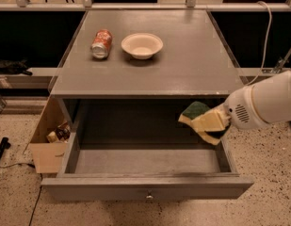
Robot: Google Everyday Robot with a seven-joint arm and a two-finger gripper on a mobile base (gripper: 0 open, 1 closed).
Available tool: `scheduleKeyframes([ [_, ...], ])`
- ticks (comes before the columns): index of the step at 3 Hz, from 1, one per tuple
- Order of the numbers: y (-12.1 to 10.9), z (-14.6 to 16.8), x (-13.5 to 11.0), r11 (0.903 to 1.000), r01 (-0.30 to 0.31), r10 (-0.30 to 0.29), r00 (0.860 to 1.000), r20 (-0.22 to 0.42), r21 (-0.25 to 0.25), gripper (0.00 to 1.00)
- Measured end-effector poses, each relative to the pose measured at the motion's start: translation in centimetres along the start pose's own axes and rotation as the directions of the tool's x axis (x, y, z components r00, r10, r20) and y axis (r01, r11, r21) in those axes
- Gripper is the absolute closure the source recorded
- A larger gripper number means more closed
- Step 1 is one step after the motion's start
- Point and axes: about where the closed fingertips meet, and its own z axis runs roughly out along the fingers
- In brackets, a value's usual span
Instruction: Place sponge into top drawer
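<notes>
The top drawer (147,186) of the grey cabinet is pulled fully open, with a small knob on its front panel, and its inside shows bare. The sponge (195,110), dark green over yellow foam, is held in my gripper (207,123), which is shut on it. The gripper hangs over the drawer's right rear part, just under the front edge of the cabinet top. My white arm reaches in from the right.
A red soda can (101,44) lies on its side on the cabinet top (192,55), next to a white bowl (141,45). An open cardboard box (47,147) stands on the floor against the drawer's left side. A cable hangs at the right.
</notes>
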Motion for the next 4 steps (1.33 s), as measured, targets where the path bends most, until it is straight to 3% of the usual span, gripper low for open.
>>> scheduleKeyframes([
  [1,2.2,5.3,1.5,0.9982,-0.009,0.006,0.999,-0.054,-0.059,1.0],
  [2,3.5,13.9,0.9,0.9934,-0.016,0.004,0.995,-0.104,-0.113,1.0],
  [4,3.6,15.7,2.1,0.9903,-0.045,0.029,0.992,-0.12,-0.132,1.0],
])
